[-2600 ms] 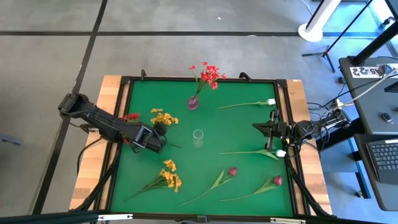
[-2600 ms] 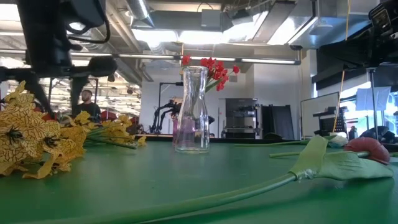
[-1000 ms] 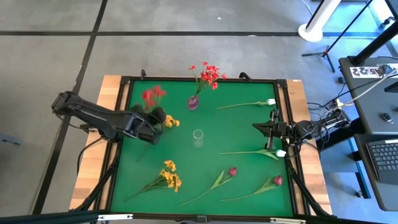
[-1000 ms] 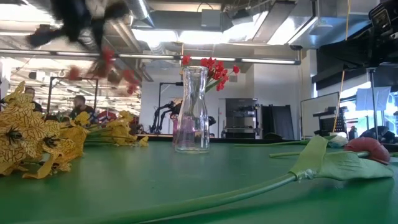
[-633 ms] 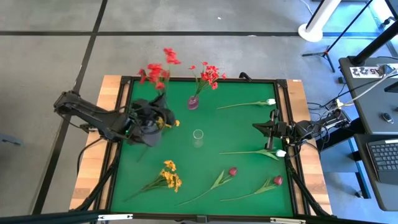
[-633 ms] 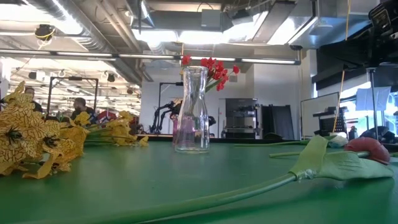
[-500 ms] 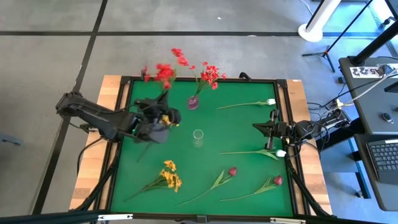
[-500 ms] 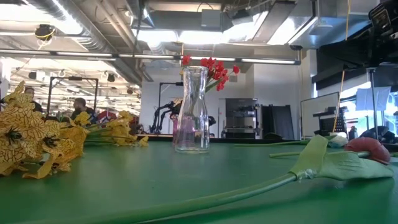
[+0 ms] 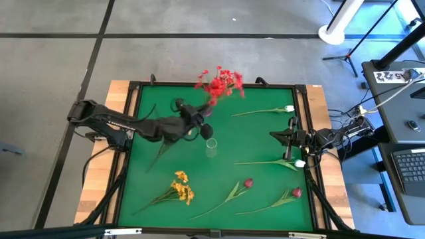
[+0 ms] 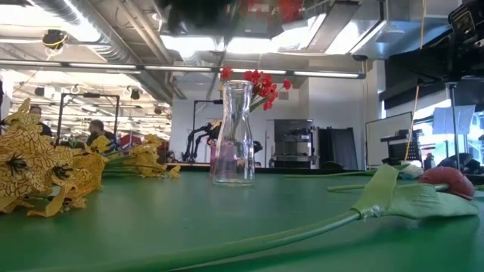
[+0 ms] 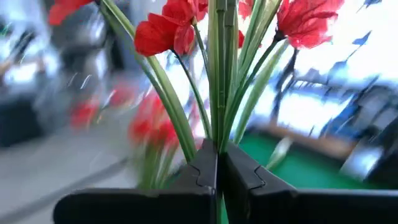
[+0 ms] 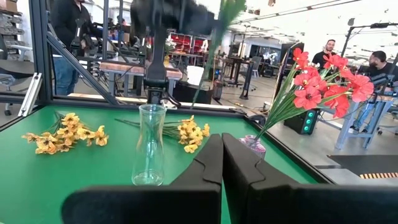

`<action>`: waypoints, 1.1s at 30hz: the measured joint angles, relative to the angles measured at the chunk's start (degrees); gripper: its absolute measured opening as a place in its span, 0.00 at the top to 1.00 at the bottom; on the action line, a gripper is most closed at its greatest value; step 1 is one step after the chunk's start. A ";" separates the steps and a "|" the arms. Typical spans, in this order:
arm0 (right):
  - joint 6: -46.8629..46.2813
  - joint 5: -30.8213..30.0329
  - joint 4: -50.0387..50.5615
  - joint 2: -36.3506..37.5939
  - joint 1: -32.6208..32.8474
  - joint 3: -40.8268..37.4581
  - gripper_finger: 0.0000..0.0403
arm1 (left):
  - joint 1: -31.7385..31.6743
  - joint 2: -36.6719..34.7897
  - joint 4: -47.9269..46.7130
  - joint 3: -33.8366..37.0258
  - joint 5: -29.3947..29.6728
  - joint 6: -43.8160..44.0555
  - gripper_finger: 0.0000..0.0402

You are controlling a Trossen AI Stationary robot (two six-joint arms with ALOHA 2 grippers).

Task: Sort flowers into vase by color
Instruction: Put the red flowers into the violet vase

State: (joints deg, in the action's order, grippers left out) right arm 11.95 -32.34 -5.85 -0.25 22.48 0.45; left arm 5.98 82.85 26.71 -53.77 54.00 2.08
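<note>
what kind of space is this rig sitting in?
Likely a robotics lab or open workshop: exposed ceiling ducts, other machines and workbenches behind the green table, people standing around, and a laptop on a side desk.

Table: I see a green mat in a dark frame.
Vases: clear vase mid-table; pink vase behind it, holding red blooms.
Yellow bunch: front left.
White buds: right side.
Dark-red buds: front right.
</note>
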 joint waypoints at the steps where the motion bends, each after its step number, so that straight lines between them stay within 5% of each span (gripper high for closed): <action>1: 0.00 0.00 0.00 0.01 0.00 0.01 1.00 | 0.02 -0.36 5.22 0.48 -1.25 -4.54 1.00; 7: 0.01 0.00 0.02 0.01 0.00 0.00 1.00 | -3.39 -1.27 24.94 4.44 -16.37 -14.17 1.00; 20: 0.01 0.00 0.00 0.01 0.00 0.01 1.00 | -24.38 -1.14 30.83 17.09 -34.60 2.28 1.00; 33: -0.01 0.00 0.00 0.00 0.00 0.00 1.00 | -29.52 8.33 37.37 17.19 -39.06 2.32 1.00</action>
State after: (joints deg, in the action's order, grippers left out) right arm 11.95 -32.34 -5.85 -0.25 22.48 0.45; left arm -23.54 91.18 64.08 -36.58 14.94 4.40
